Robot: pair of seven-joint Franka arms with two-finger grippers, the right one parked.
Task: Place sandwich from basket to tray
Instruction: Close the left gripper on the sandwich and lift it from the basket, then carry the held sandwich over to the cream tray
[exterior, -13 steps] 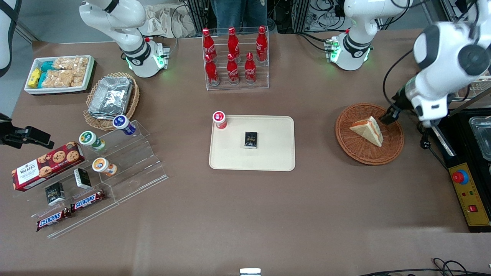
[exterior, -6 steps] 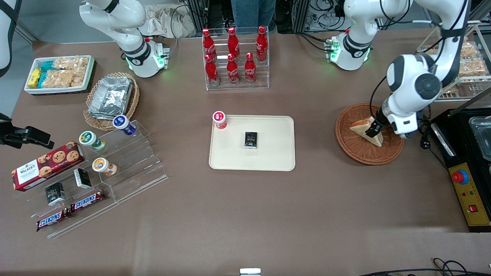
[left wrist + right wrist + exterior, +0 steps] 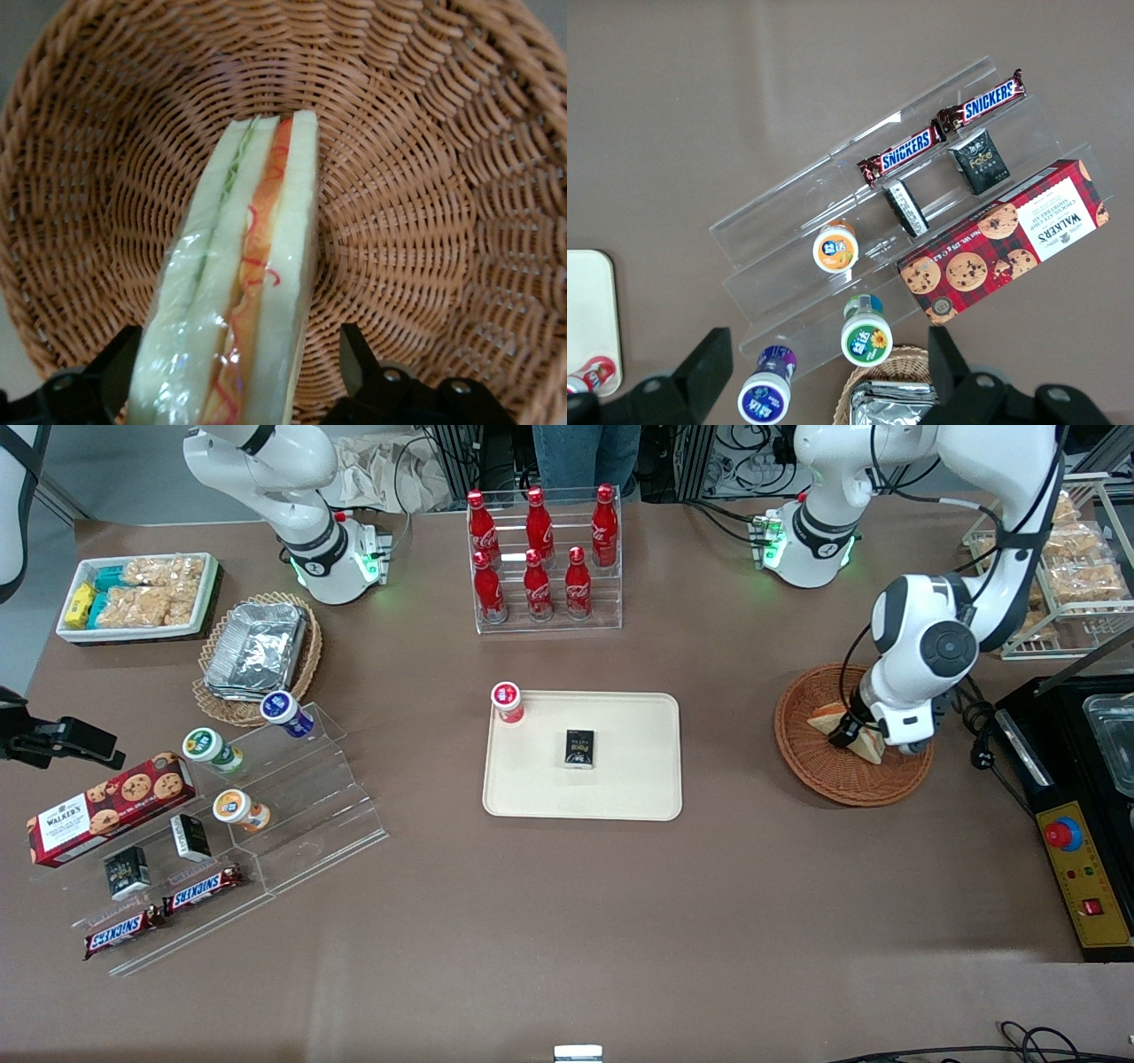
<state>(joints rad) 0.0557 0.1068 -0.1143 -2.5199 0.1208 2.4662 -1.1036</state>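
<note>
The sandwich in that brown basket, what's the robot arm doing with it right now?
The left arm's gripper is down in the reddish-brown wicker basket, with its fingers open on either side of the wrapped sandwich. The sandwich rests on the basket floor, not lifted. The cream tray nearer the table's middle already holds a small dark box and a red-capped cup, with plenty of room for the sandwich.
</note>
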